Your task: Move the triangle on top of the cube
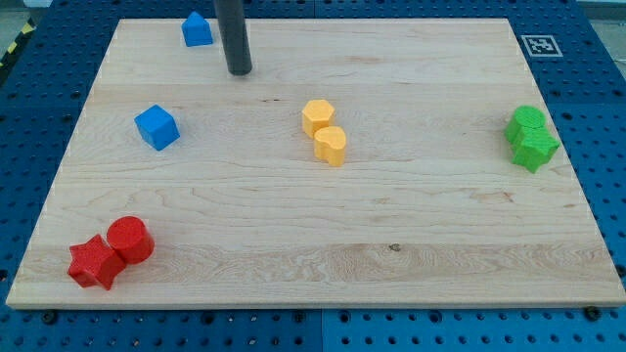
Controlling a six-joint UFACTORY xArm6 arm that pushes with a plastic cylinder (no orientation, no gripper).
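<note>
Barely begun: my tip (240, 70) sits just right of the blue triangle (198, 30), well apart from the blue cube (156, 127). No fingers here.

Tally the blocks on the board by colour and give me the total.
Blue: 2, the triangle and the cube
Yellow: 2
Green: 2
Red: 2
Total: 8
</note>
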